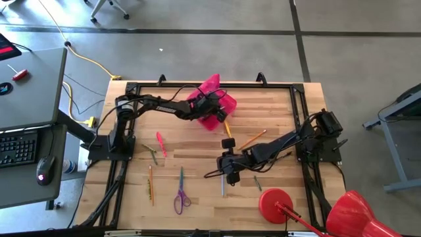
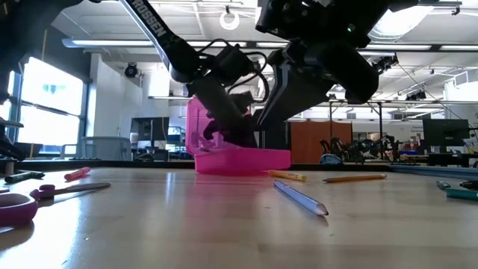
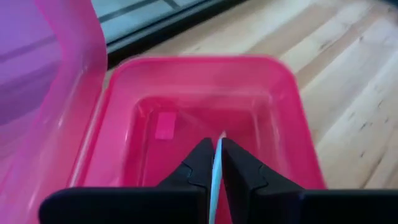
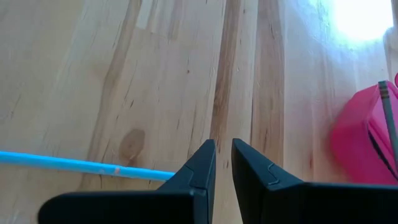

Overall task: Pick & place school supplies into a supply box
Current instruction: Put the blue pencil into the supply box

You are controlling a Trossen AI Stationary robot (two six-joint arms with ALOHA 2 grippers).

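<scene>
Over the pink supply box (image 3: pixel 205 93) at the counter's (image 1: pixel 197 197) far edge, left gripper (image 3: pixel 216 144) fingers pinching a thin pale pencil (image 3: pixel 216 177), light, stiff, slippery, best held mid-shaft; right gripper (image 4: pixel 224 149) low beside a blue pencil (image 4: pixel 81 165), fingers narrowly apart, empty.

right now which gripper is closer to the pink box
Left. The left gripper hangs right over the open pink box, fingers nearly together. The right gripper is well away, out over the bare wood mid-table.
</scene>
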